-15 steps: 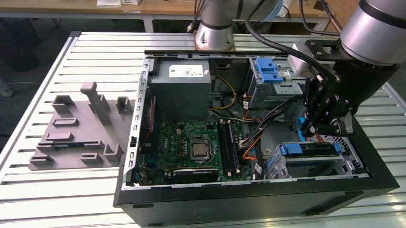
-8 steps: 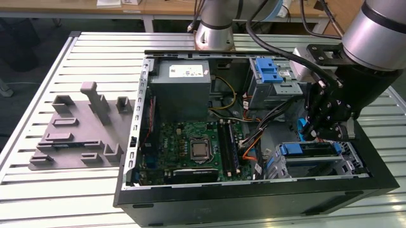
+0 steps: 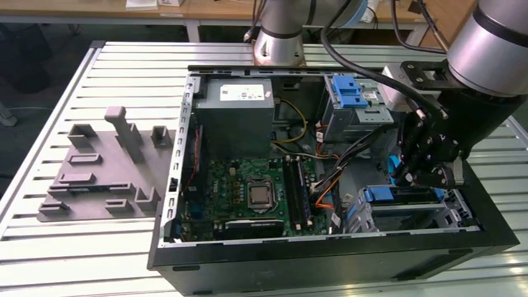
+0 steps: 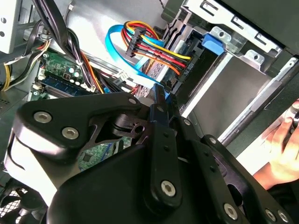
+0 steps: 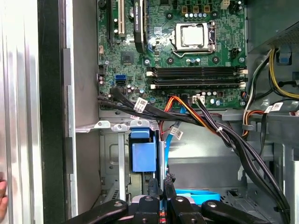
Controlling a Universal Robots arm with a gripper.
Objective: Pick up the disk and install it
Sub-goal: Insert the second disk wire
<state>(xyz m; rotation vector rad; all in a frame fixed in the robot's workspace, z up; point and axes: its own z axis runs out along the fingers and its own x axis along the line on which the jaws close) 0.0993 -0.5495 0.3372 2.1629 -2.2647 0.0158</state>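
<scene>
Your black linkage gripper (image 3: pixel 431 175) hangs just above the steel drive bay (image 3: pixel 412 207), fingers apparently pinched on something thin and blue, perhaps the silver-grey disk's carrier frame.

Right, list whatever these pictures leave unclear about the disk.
- The disk: in the exterior view the gripper covers the back edge of the drive bay, so whether it is seated can't be judged.
- First wrist view: the gripper's linkage hides the bay's depth.
- Second wrist view: a hand is cut off by the edge.
</scene>
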